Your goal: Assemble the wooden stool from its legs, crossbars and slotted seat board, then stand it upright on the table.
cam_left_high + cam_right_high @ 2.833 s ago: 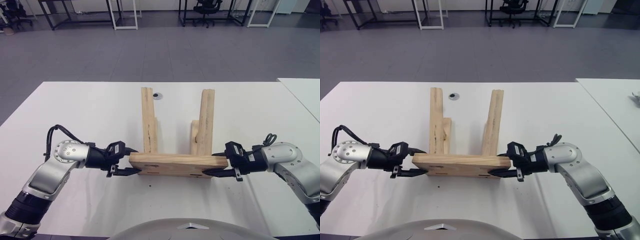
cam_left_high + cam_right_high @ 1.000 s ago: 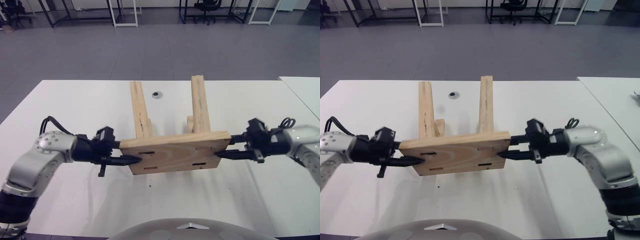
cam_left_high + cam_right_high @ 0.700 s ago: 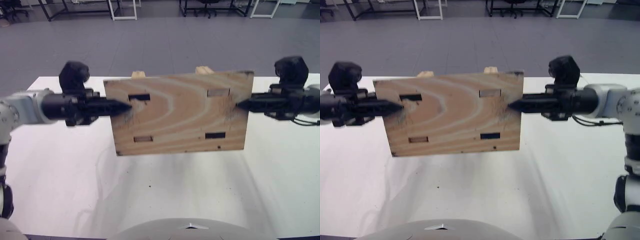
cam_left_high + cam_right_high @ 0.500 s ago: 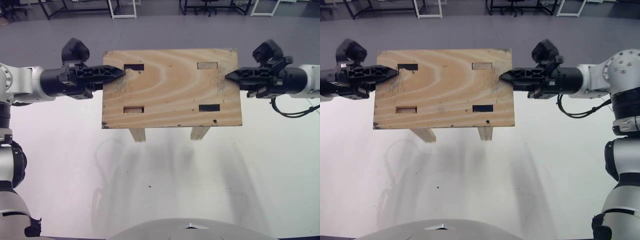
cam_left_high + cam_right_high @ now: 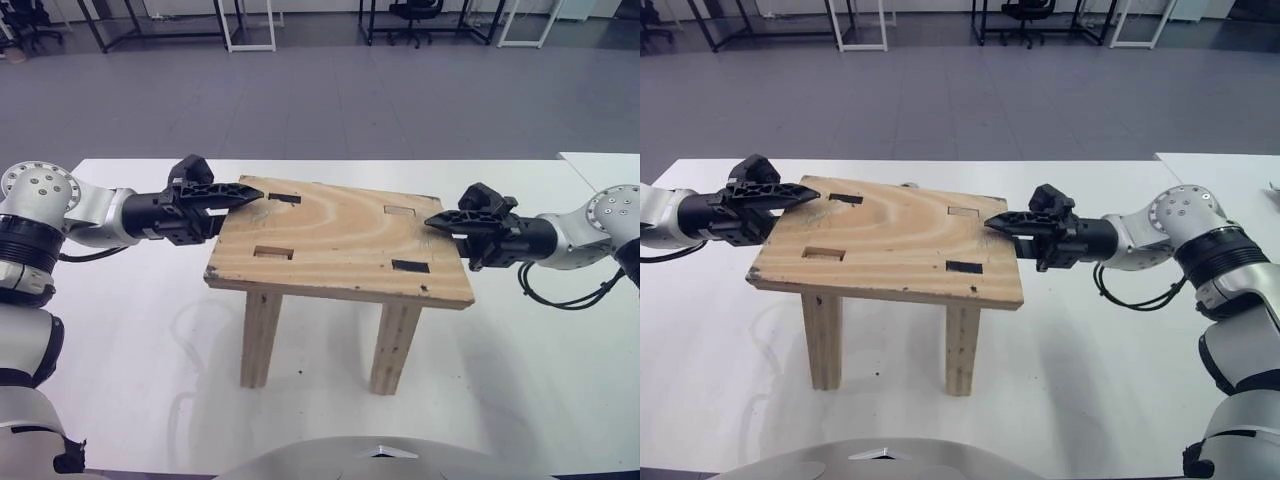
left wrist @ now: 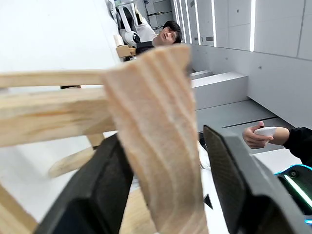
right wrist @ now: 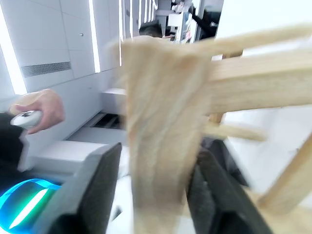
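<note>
Stool of pale wood (image 5: 340,245) runs 9 to 3 o'clock between my left end effector (image 5: 245,192) and right end effector (image 5: 437,222), each clamped on a seat end.

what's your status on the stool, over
Left end effector and right end effector shut on opposite ends of the stool. Stool upright, legs on table.

Grey floor (image 5: 330,100) behind the white table (image 5: 540,380), metal frames (image 5: 245,30) beyond.

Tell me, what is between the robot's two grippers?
The wooden seat board spans the gap, seen in the left eye view; the left gripper and right gripper each clamp an opposite edge of it.
</note>
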Tool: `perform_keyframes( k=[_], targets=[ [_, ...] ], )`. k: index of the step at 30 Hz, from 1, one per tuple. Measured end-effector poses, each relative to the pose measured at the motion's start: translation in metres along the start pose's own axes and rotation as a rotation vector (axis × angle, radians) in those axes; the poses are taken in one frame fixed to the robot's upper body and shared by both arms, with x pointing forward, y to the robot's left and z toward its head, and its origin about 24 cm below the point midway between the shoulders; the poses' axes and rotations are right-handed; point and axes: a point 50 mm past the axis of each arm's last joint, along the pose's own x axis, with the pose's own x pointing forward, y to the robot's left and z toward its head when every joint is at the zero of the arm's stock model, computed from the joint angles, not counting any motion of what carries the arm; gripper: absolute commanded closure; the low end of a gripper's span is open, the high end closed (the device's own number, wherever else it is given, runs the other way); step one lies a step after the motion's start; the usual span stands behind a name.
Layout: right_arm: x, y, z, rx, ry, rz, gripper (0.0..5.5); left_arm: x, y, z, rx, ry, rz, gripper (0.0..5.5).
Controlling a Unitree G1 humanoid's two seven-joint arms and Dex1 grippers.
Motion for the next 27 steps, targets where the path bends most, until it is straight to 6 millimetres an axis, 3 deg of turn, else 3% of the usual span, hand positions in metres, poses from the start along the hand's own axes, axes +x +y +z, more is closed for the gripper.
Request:
perform_keyframes(
  k=[4, 7, 9, 11, 13, 16, 18, 20, 22, 24, 25, 27],
  targets=[
    [-0.016, 0.0, -0.002, -0.057, -0.109, -0.047, 1.99, -0.021, 0.014, -0.012, 0.022, -0.045, 0.121, 1.89],
    [-0.031, 0.002, -0.006, -0.088, -0.18, -0.093, 1.28, -0.04, 0.012, -0.009, 0.05, -0.135, 0.183, 1.21],
    [-0.045, 0.01, 0.002, -0.159, -0.315, -0.108, 1.01, -0.051, 0.01, -0.002, 0.092, -0.206, 0.21, 0.83],
    [-0.057, 0.02, 0.009, -0.238, -0.438, -0.116, 1.01, -0.056, -0.001, 0.011, 0.194, -0.266, 0.221, 0.52],
    [-0.063, 0.02, 0.021, -0.384, -0.594, -0.214, 1.01, -0.069, -0.019, 0.032, 0.431, -0.366, 0.283, 0.52],
    [-0.074, 0.001, 0.04, -0.588, -0.771, -0.478, 1.01, -0.085, -0.01, 0.049, 0.693, -0.455, 0.541, 0.52],
    [-0.083, -0.011, 0.055, -0.793, -0.918, -0.692, 1.01, -0.092, 0.012, 0.061, 0.889, -0.532, 0.781, 0.52],
    [-0.085, -0.024, 0.063, -0.943, -1.009, -0.832, 1.01, -0.089, 0.043, 0.062, 0.982, -0.588, 0.912, 0.52],
    [-0.092, -0.043, 0.066, -1.078, -1.1, -1.018, 1.01, -0.082, 0.082, 0.055, 1.061, -0.684, 1.044, 0.52],
    [-0.096, -0.079, 0.062, -1.143, -1.126, -1.221, 1.01, -0.07, 0.131, 0.031, 1.078, -0.848, 1.156, 0.52],
    [-0.094, -0.089, 0.06, -1.147, -1.112, -1.254, 1.01, -0.072, 0.142, 0.024, 1.055, -0.891, 1.188, 0.52],
    [-0.094, -0.086, 0.062, -1.22, -1.111, -1.264, 1.01, -0.091, 0.13, 0.027, 1.082, -0.998, 1.262, 0.52]
  ],
)
